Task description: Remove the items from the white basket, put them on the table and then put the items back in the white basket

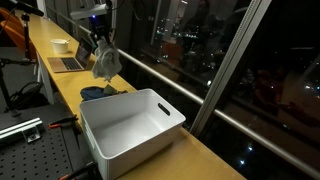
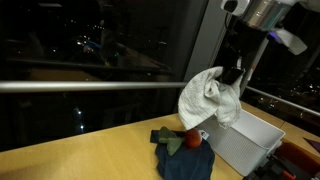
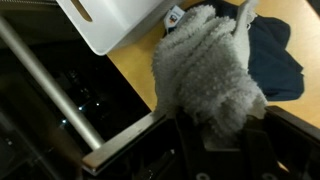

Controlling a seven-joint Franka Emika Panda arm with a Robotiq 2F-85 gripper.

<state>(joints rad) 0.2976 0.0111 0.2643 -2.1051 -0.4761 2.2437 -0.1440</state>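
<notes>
arm point(image 2: 262, 12) high (tool point(image 2: 234, 74) around white cloth point(image 2: 205, 100))

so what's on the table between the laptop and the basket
The blue cloth and a green piece lie there, close to the basket, as both exterior views show. The white cloth hangs above them from the gripper.

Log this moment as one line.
gripper: shut on white cloth, raised above table | navy cloth: on table beside white basket | white basket: no cloth seen inside
</notes>
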